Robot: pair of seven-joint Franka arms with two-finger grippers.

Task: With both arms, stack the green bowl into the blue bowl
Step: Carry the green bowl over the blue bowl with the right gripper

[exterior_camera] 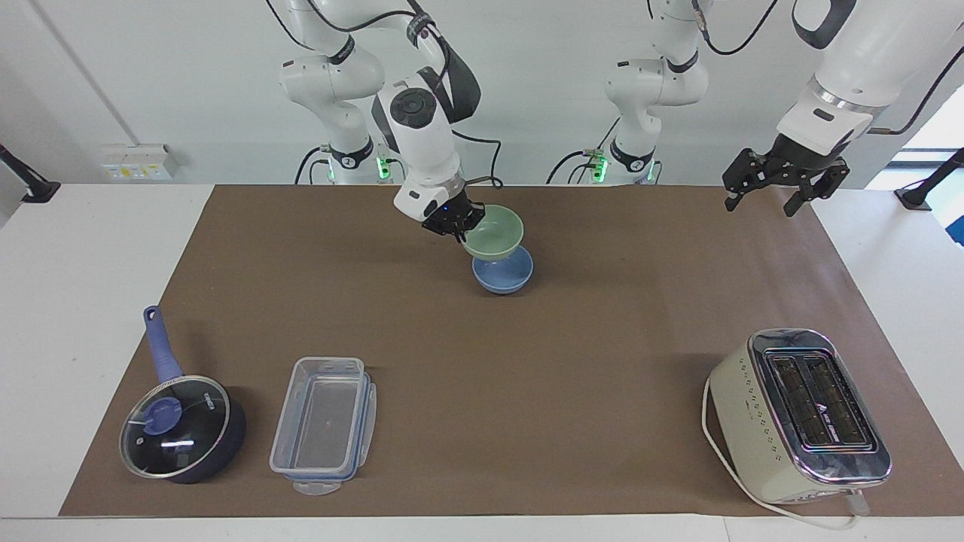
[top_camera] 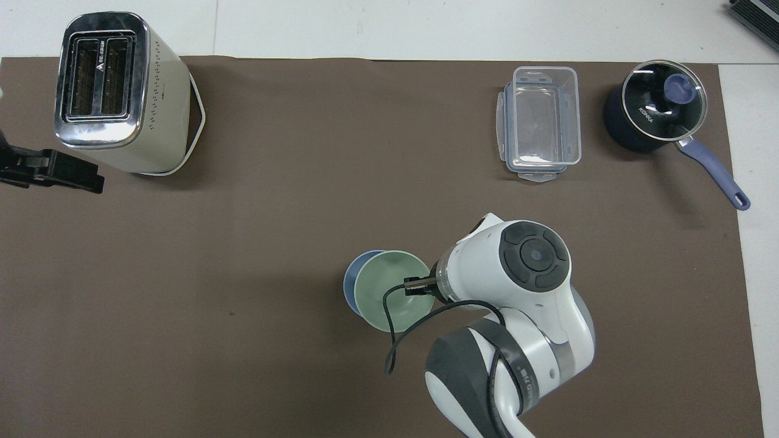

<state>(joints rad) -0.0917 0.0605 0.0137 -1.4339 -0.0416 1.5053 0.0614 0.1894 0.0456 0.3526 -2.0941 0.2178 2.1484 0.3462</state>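
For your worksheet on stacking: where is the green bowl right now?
The green bowl hangs in the right gripper, just over the blue bowl mid-table, not yet seated in it.

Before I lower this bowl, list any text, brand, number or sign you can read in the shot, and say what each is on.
"KONKA": white lettering on the glass lid of the saucepan, read in the overhead view.
Toaster: a small mark between the slots and a faint print on its side, both too small to read.
Wall socket plate: markings unreadable.
Nothing else carries text.

right gripper clamped, arm extended; left gripper open, raised
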